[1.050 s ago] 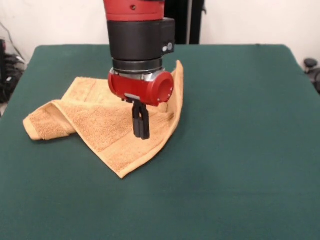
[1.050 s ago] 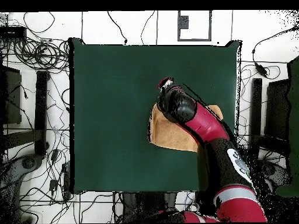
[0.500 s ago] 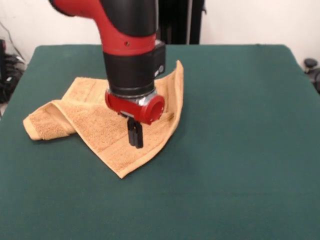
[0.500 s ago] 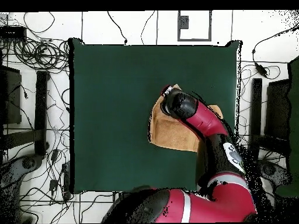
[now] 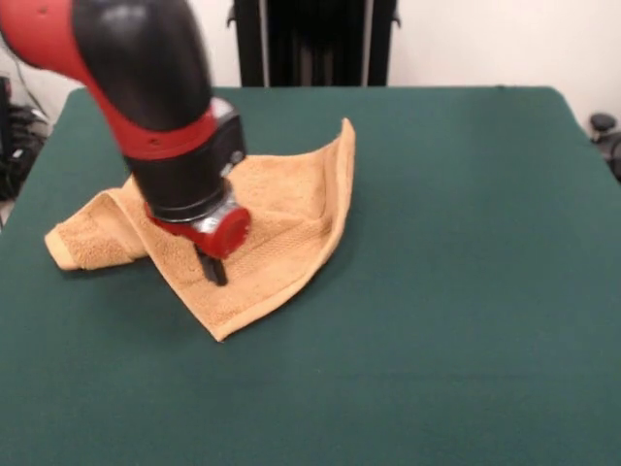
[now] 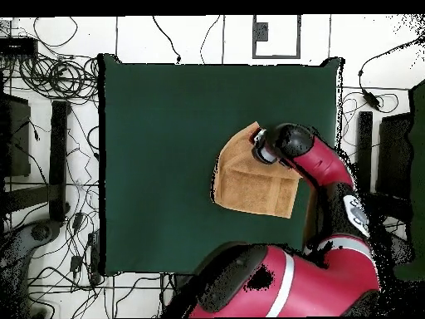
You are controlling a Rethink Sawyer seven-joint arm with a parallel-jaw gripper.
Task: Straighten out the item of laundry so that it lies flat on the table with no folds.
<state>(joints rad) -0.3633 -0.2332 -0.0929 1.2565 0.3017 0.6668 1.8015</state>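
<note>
Gripper low over towel nr front corner; fingers look pressed together, holding nothing. Risk: snagging, dragging cloth, bunching; left-end roll stays folded.

Even, bright room light falls on the dark green felt-covered table; the red and black robot arm shows motion blur, casting only faint, soft shadows.
</note>
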